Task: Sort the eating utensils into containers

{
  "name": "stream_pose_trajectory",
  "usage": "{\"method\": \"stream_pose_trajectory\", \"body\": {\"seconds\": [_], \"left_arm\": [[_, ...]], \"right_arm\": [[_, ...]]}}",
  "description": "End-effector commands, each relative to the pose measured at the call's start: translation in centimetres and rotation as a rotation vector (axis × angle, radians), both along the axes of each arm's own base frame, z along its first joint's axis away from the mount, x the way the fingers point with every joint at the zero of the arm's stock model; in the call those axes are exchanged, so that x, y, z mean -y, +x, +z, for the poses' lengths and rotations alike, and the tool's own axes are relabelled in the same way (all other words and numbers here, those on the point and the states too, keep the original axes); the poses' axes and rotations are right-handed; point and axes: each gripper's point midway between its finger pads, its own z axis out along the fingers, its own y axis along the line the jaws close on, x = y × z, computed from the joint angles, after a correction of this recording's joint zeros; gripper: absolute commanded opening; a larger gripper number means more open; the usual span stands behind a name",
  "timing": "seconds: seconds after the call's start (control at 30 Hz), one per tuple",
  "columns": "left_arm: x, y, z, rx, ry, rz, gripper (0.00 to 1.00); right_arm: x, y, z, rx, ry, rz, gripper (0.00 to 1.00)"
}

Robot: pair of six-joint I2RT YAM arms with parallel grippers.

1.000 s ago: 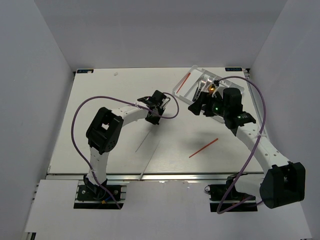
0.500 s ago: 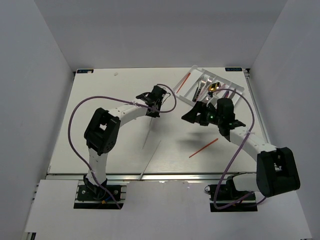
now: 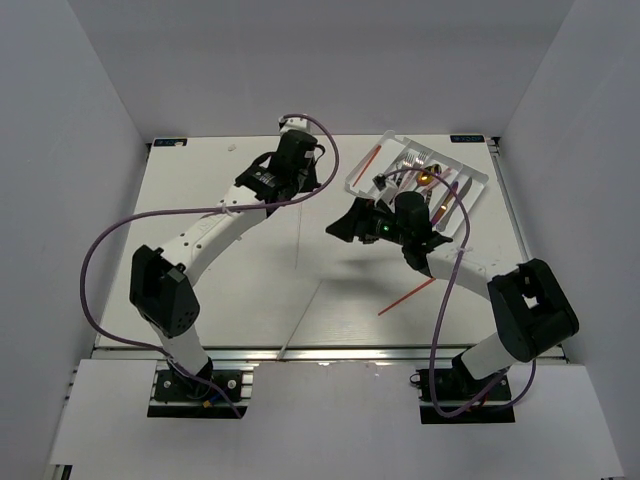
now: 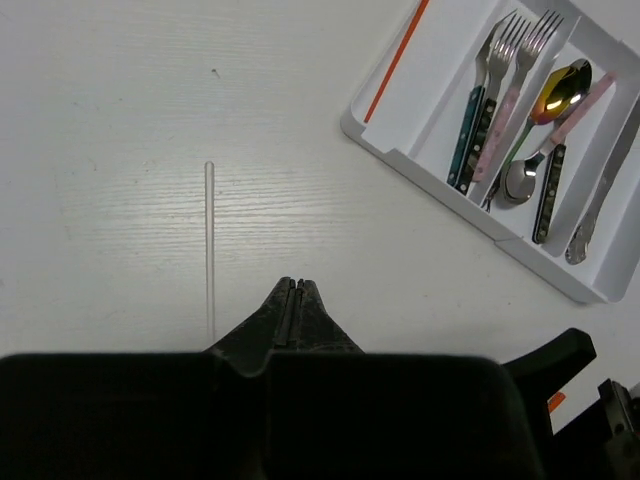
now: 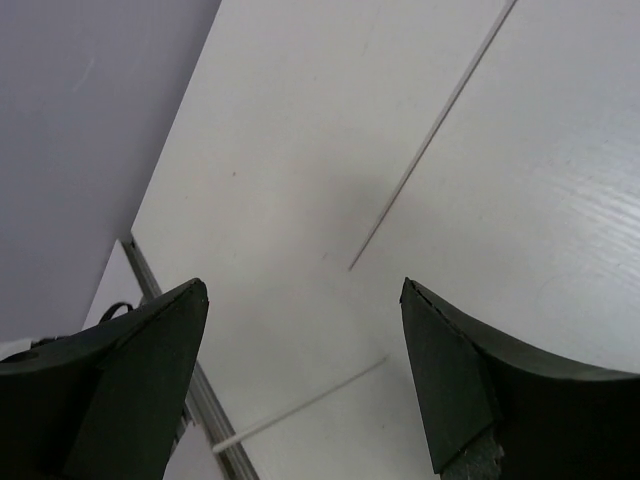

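The white tray (image 3: 450,160) stands at the back right; in the left wrist view (image 4: 440,192) it holds a red chopstick (image 4: 395,60), forks (image 4: 500,70), spoons (image 4: 555,95) and a knife (image 4: 605,180). A pale chopstick (image 3: 297,235) lies straight on the table, left of my left gripper's shut fingers (image 4: 293,285) and not between them. The left gripper (image 3: 300,190) is raised above it. A second pale chopstick (image 3: 300,320) lies near the front edge. Another red chopstick (image 3: 407,297) lies front right. My right gripper (image 3: 340,228) is open and empty (image 5: 303,285), left of the tray.
The metal rail of the table's front edge (image 5: 170,340) runs close to the second pale chopstick (image 5: 300,400). Grey walls enclose the table on three sides. The purple cables loop above both arms.
The left arm has stretched toward the back and risen. The pale chopstick has turned from slanted to straight and shifted back. The right gripper has swung left, away from the tray.
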Motion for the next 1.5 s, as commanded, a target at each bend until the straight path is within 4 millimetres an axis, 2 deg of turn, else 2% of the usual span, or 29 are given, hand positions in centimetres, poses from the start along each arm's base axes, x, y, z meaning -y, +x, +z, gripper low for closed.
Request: {"method": "stream_pose_trajectory", "body": {"seconds": [0.0,0.03,0.07,0.13,0.17,0.23,0.3,0.4,0.47,0.5,0.57,0.6,0.63,0.8,0.93,1.03,1.33,1.47], "left_arm": [[-2.3,-0.2,-0.1,-0.004,0.053,0.093,0.0],[-3.3,-0.4,-0.6,-0.029,0.105,0.12,0.02],[-3.8,0.0,-1.9,-0.054,0.146,0.141,0.23],[-4.5,0.3,-3.5,-0.097,0.19,0.152,0.49],[-4.9,1.1,-4.8,-0.127,0.209,0.158,0.59],[-4.8,2.6,-6.7,-0.192,0.213,0.119,0.68],[-4.7,3.7,-7.8,-0.231,0.204,0.092,0.71],[-4.5,5.7,-9.4,-0.281,0.189,0.036,0.71],[-4.4,6.1,-10.5,-0.333,0.179,-0.014,0.69],[-4.1,7.0,-11.4,-0.349,0.176,-0.024,0.66],[-3.6,6.9,-12.5,-0.394,0.182,-0.07,0.64],[-3.2,7.3,-12.3,-0.388,0.175,-0.083,0.64],[-3.1,7.2,-13.5,-0.416,0.185,-0.095,0.64],[-3.1,7.3,-15.4,-0.44,0.2,-0.106,0.63],[-3.5,6.6,-18.1,-0.491,0.224,-0.1,0.61],[-4.0,6.3,-19.4,-0.506,0.242,-0.08,0.58],[-4.4,5.3,-23.1,-0.561,0.252,-0.069,0.39],[-4.5,4.9,-24.0,-0.575,0.263,-0.059,0.25]], "right_arm": [[0.5,3.3,0.4,0.019,-0.032,-0.132,0.82],[0.7,3.4,-0.2,-0.004,-0.042,-0.151,0.82],[1.2,3.7,-0.8,-0.039,-0.049,-0.199,0.82],[2.1,3.4,-2.3,-0.092,-0.08,-0.244,0.82],[2.5,3.5,-2.7,-0.103,-0.087,-0.262,0.82],[3.1,3.1,-3.0,-0.118,-0.106,-0.267,0.82],[3.4,2.9,-2.8,-0.103,-0.128,-0.256,0.83],[4.2,2.5,-2.8,-0.093,-0.184,-0.236,0.83],[4.8,2.2,-3.2,-0.105,-0.22,-0.227,0.84],[5.0,2.1,-3.1,-0.095,-0.232,-0.219,0.84],[5.6,1.8,-3.4,-0.103,-0.247,-0.212,0.84],[5.7,1.7,-3.4,-0.103,-0.249,-0.211,0.84],[5.9,1.6,-3.5,-0.098,-0.257,-0.209,0.84],[5.9,1.1,-3.6,-0.097,-0.259,-0.182,0.84],[5.6,0.9,-3.6,-0.098,-0.251,-0.16,0.84],[5.6,0.8,-3.6,-0.097,-0.248,-0.155,0.84],[5.6,0.4,-2.7,-0.071,-0.231,-0.145,0.83],[5.7,0.3,-2.5,-0.065,-0.227,-0.148,0.83]]}}
